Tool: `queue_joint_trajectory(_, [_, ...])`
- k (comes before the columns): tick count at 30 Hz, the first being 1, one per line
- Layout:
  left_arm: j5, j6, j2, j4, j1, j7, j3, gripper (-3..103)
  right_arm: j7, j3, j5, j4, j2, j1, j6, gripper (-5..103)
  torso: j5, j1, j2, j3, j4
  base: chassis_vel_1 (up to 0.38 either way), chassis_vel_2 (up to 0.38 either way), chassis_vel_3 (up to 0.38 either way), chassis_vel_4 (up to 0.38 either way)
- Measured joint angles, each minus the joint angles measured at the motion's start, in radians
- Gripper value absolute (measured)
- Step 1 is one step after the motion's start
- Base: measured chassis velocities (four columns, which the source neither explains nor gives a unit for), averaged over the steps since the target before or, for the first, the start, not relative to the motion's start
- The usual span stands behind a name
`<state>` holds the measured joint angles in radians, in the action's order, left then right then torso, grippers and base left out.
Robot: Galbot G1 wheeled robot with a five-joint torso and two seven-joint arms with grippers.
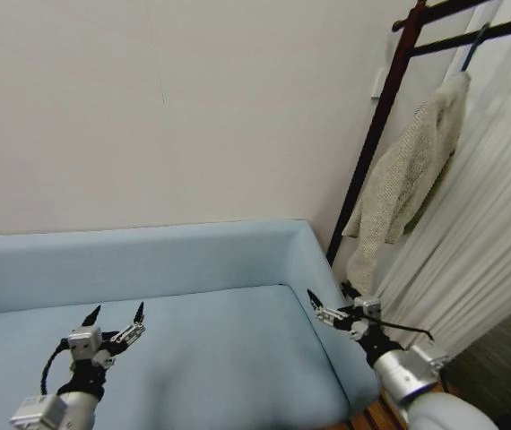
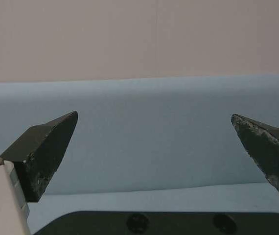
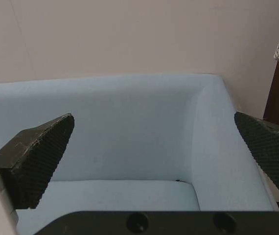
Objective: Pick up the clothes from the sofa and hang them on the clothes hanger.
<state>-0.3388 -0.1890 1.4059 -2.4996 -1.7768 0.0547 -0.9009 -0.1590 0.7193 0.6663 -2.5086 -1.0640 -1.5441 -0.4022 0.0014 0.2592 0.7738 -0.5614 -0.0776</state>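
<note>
The cream knitted sweater [image 1: 408, 170], soft, light and limp by its look (best pinched at a bunched fold near the collar), already hangs on the clothes hanger [image 1: 376, 125] beside the sofa [image 1: 193, 260], while the left pincer [image 1: 116, 313] and right pincer [image 1: 327, 300] hover over the seat, both spread wide and holding nothing.

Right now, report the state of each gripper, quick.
Left gripper: open, holding nothing, above the sofa seat.
Right gripper: open, holding nothing, at the sofa's right end.
</note>
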Motion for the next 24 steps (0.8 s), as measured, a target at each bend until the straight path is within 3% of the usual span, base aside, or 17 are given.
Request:
queue_joint_trajectory(4, [-0.007,0.094,-0.008,0.003,0.002,0.075,-0.029,100,0.016,0.006,-0.012,0.001,-0.003,-0.009,0.054,100,0.0001,0.0,0.0,0.0,-0.0003,0.0,0.0,0.0,0.0])
queue_joint_trajectory(8, [-0.008,0.133,0.002,0.025,-0.004,0.083,-0.036,100,0.069,0.007,-0.067,0.015,-0.009,-0.019,0.131,100,-0.0001,0.0,0.0,0.0,-0.0004,0.0,0.0,0.0,0.0])
queue_joint_trajectory(24, [0.013,0.107,0.014,0.03,-0.001,0.049,-0.072,100,0.044,-0.003,-0.123,0.033,-0.008,-0.009,0.129,100,0.0,0.0,0.0,0.0,-0.0003,0.0,0.0,0.0,0.0])
